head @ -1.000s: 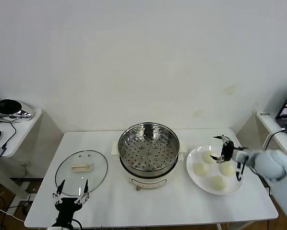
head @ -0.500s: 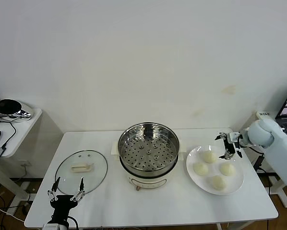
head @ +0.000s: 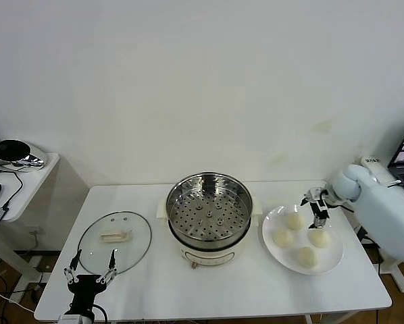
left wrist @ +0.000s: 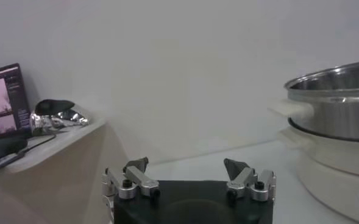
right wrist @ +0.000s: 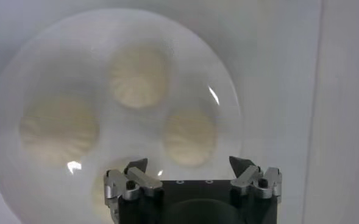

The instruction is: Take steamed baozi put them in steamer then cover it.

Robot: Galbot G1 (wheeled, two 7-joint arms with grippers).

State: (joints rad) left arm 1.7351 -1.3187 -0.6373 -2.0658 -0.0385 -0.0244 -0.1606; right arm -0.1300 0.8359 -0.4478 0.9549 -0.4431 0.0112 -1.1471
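Observation:
Four cream-white baozi lie on a flat white plate (head: 270,247) at the table's right: one at the back (head: 294,221), one on the left (head: 282,237), one on the right (head: 318,237), one at the front (head: 306,256). My right gripper (head: 315,202) is open and empty, just above the plate's back edge beside the back baozi. In the right wrist view the gripper (right wrist: 188,165) hovers over the plate (right wrist: 75,55) and its baozi (right wrist: 190,137). The steel steamer (head: 209,214) stands open in the middle, its tray bare. The glass cover (head: 114,237) lies flat to its left. My left gripper (head: 89,275) is open near the front edge.
The white table (head: 161,287) ends just right of the plate. A side table (head: 16,177) with a shiny object stands at the far left, and a laptop shelf (head: 391,179) at the far right. The left wrist view shows the steamer's side (left wrist: 337,103) ahead of the left gripper (left wrist: 186,165).
My right gripper has shifted from over the plate's right side toward its back edge, and the arm has turned. My left gripper has drifted slightly left.

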